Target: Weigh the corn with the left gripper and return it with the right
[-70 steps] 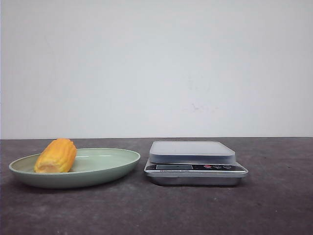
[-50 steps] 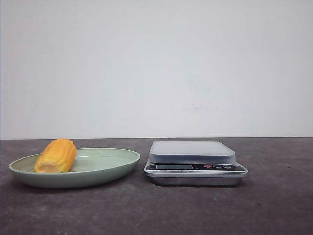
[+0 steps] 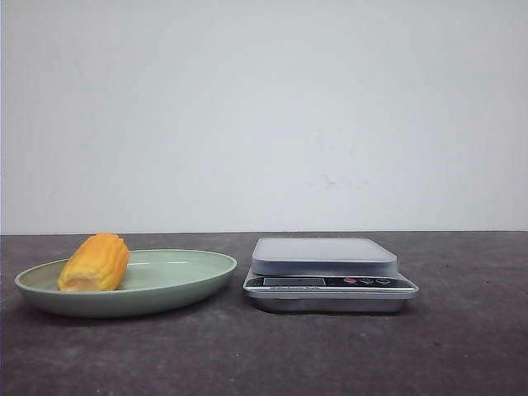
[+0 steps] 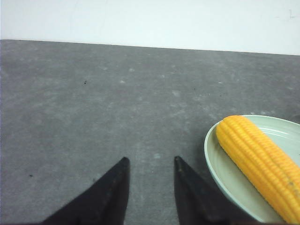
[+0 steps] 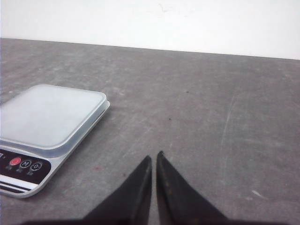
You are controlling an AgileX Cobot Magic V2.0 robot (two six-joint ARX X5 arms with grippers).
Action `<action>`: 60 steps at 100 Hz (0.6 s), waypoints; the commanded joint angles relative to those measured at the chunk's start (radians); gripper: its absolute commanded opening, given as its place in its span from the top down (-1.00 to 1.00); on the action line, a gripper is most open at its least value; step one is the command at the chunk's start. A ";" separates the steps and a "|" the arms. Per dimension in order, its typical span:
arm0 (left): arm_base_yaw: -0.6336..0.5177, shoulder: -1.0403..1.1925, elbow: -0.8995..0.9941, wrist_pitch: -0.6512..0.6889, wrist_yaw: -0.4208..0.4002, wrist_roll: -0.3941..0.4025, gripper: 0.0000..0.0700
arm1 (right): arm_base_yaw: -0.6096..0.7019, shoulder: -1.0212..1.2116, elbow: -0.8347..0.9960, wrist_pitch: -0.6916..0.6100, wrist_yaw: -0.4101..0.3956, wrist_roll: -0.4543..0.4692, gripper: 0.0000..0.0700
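Observation:
The yellow-orange corn [image 3: 95,262] lies on the left part of a pale green plate [image 3: 190,280] at the table's left. It also shows in the left wrist view [image 4: 260,161], on the plate [image 4: 220,166]. My left gripper [image 4: 150,161] is open and empty over bare table, beside the plate's rim and apart from the corn. A silver kitchen scale [image 3: 328,272] with a grey platform stands right of the plate. In the right wrist view the scale [image 5: 44,117] is empty. My right gripper [image 5: 154,158] is shut and empty over bare table beside the scale. Neither gripper shows in the front view.
The dark grey tabletop [image 3: 264,355] runs back to a white wall [image 3: 264,115]. The scale's display and buttons [image 3: 330,281] face the front.

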 commanded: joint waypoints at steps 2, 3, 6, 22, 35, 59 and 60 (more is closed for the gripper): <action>0.001 -0.001 -0.018 -0.005 0.000 0.010 0.56 | -0.002 -0.001 -0.001 0.002 -0.002 0.007 0.97; 0.001 -0.001 -0.018 -0.005 0.000 0.010 0.56 | -0.002 -0.001 -0.001 0.002 -0.002 0.007 0.97; 0.001 -0.001 -0.018 -0.005 0.000 0.010 0.56 | -0.002 -0.001 -0.001 0.002 -0.002 0.007 0.97; 0.001 -0.001 -0.018 -0.005 0.000 0.010 0.56 | -0.002 -0.001 -0.001 0.002 -0.002 0.007 0.97; 0.001 -0.001 -0.018 -0.005 0.000 0.010 0.56 | -0.002 -0.001 -0.001 0.002 -0.001 0.007 0.97; 0.001 -0.001 -0.018 -0.005 0.000 0.010 0.56 | -0.002 -0.001 -0.001 0.002 0.005 0.007 0.97; 0.001 -0.001 -0.018 -0.005 0.000 0.010 0.56 | -0.002 -0.001 -0.001 0.002 0.006 0.007 0.97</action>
